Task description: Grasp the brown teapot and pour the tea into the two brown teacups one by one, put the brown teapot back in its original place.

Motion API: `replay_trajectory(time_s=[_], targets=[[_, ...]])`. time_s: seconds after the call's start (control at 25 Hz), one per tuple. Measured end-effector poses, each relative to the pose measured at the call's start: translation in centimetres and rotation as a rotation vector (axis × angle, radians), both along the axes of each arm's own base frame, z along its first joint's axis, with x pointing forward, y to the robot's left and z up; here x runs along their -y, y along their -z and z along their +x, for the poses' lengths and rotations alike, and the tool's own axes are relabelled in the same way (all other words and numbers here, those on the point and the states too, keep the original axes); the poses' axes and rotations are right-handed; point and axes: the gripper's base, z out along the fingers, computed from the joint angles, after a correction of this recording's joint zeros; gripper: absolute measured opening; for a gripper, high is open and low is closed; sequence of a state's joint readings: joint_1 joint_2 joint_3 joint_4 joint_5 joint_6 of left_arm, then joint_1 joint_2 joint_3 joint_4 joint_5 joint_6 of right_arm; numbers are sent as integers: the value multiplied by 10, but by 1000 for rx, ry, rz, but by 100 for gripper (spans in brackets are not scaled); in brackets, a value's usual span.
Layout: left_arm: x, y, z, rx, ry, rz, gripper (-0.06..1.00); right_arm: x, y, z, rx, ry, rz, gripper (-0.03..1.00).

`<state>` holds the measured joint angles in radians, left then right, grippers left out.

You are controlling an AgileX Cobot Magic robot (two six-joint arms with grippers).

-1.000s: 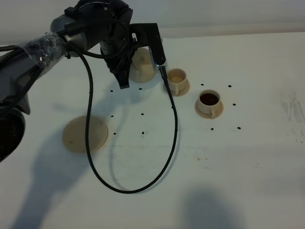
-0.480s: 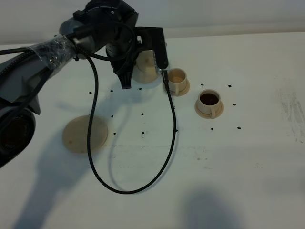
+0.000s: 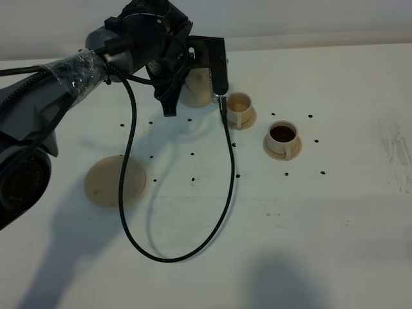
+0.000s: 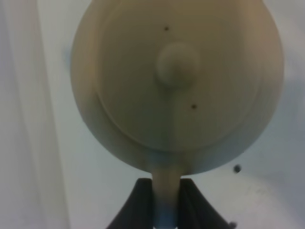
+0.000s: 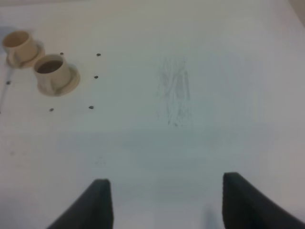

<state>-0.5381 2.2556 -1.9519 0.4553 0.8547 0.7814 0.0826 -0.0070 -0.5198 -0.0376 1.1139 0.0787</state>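
In the left tool, a teapot by its handle

Between the two dark fingers the loop handle sits pinched. The jaws are narrow around it, and the round body reaches out beyond the tips, knobbed lid up. I judge it as clay: rigid, brittle, and weighty with tea inside. It looks smooth enough to swivel in so thin a hold, and the lid may slide when tipped. The handle looks the only sound place to grip. Whether its base rests on the worktop I cannot tell. Just beside the teapot stands a pale cup that looks unfilled; farther on, the second cup holds dark tea. The coaster lies well apart, nothing on it. The right tool hangs wide, holding nothing, off from the cups
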Motion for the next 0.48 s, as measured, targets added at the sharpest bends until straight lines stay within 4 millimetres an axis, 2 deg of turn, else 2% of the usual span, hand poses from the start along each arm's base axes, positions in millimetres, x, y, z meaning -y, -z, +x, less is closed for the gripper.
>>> replay_trajectory(time_s=[0.16, 0.48], targets=[[0, -1, 1, 19, 13, 19, 1, 0, 0, 0, 0, 0, 0, 49], [12, 1, -2, 45, 57, 28, 1, 0, 0, 0, 0, 0, 0, 49]])
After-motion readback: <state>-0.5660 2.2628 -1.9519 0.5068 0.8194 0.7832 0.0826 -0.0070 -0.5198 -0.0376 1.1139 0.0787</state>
